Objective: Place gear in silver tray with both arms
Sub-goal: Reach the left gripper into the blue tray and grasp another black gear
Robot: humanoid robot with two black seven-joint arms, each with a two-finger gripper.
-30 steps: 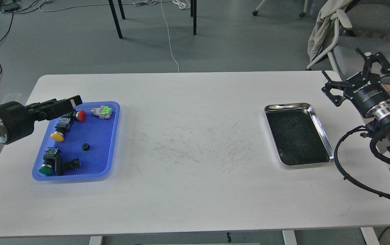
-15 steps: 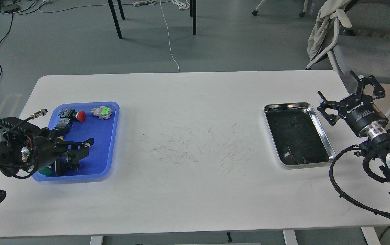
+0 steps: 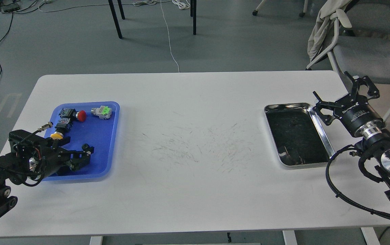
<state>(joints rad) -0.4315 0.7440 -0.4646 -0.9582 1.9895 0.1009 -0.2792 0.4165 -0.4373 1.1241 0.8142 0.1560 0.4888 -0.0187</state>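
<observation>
The gear (image 3: 86,146) is a small black ring lying in the blue plastic tray (image 3: 101,134) at the left. My left gripper (image 3: 85,156) reaches low over the tray's near part. Its fingers look apart, and the upper fingertip (image 3: 90,149) is right beside the gear; I cannot tell whether they touch. The silver tray (image 3: 321,127) with its dark bottom lies at the right and holds nothing. My right gripper (image 3: 330,83) is open and empty, just beyond the silver tray's far right corner.
The blue tray also holds a red button switch (image 3: 80,115), a grey and green part (image 3: 102,111) and a yellow button switch (image 3: 57,135). My left arm hides its near left part. A chair (image 3: 368,51) stands behind the table's right corner.
My left gripper has dropped from the blue tray's far left side to its near part, beside the gear. My right gripper has moved down and left towards the silver tray.
</observation>
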